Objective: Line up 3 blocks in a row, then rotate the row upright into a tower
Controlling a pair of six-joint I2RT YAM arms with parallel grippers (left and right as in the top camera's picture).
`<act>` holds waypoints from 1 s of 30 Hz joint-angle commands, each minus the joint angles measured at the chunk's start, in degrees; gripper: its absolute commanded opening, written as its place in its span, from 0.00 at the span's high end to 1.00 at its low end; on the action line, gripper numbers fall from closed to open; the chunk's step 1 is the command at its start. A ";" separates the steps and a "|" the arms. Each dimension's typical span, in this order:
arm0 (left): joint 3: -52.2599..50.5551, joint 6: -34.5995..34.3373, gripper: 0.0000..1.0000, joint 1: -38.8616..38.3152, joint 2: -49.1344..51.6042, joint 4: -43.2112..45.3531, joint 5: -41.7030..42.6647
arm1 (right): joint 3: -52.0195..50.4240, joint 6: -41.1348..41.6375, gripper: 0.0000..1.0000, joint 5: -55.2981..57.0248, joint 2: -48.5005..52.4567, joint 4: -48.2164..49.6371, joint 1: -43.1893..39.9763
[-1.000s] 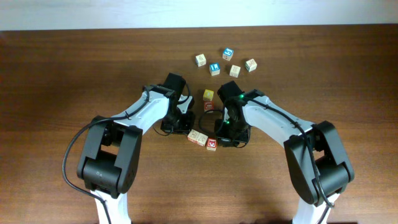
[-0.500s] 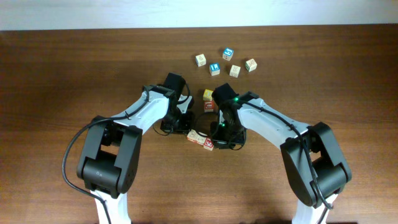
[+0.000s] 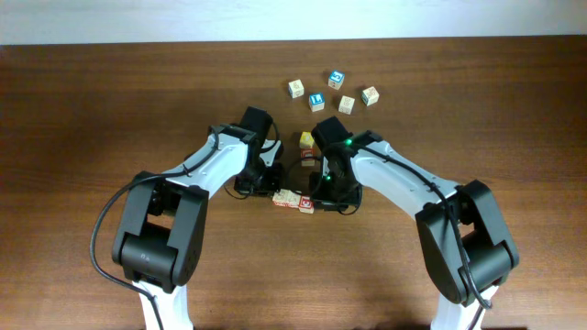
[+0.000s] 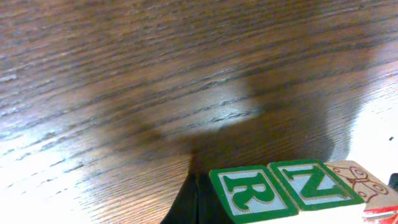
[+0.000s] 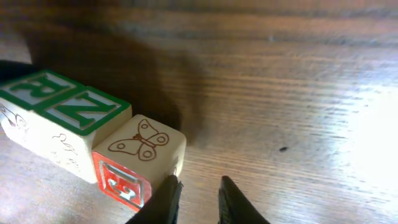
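- We find the three blocks in one tight row near the middle of the worktop (image 3: 101,101), between the two arms. The R block (image 5: 28,87) touches the N block (image 5: 84,109), and the butterfly block (image 5: 142,144), with its red lettered side face, touches the N block.
- A second ago the butterfly block sat a little apart from the pair, off toward the near edge. Now it is up against them, and the whole row has slid slightly toward the left arm.
- The right gripper (image 5: 198,194) has travelled with that block and now sits just beside it. Its jaws stand a little apart with nothing between them. One fingertip (image 5: 169,193) is at the butterfly block's lower corner, touching or nearly so.
- The left gripper (image 4: 194,198) has kept its place at the R end of the row, fingers pressed together and holding nothing. We cannot tell whether it touches the R block.
- We read the right gripper's move as a push, not a release: the red-faced block is still slightly out of line, so this step seems to go on.
- How many of the three rotations are done we cannot judge from the faces alone.
- The loose cubes (image 3: 316,101) toward the far edge have not moved.
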 commanded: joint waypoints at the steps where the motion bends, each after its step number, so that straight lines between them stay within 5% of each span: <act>1: -0.44 -2.36 1.00 -0.52 -0.61 -1.18 1.40 | 1.97 -0.57 0.74 0.07 0.50 0.24 0.26; 12: -0.44 -4.04 1.00 -0.52 -0.61 -3.30 1.38 | 1.97 -0.81 0.65 4.28 0.52 0.13 0.26; 20: -0.44 -4.04 1.00 -0.52 -0.61 -3.28 1.38 | 2.03 -0.79 0.96 8.37 0.52 -2.25 0.26; 25: -0.44 -4.04 1.00 -0.52 -0.61 -3.23 1.38 | 2.75 -3.19 0.96 -0.44 0.50 -5.92 1.79; 30: -0.44 -4.04 1.00 -0.52 -0.61 -3.06 1.36 | 2.38 1.66 0.96 3.89 0.52 -4.85 6.19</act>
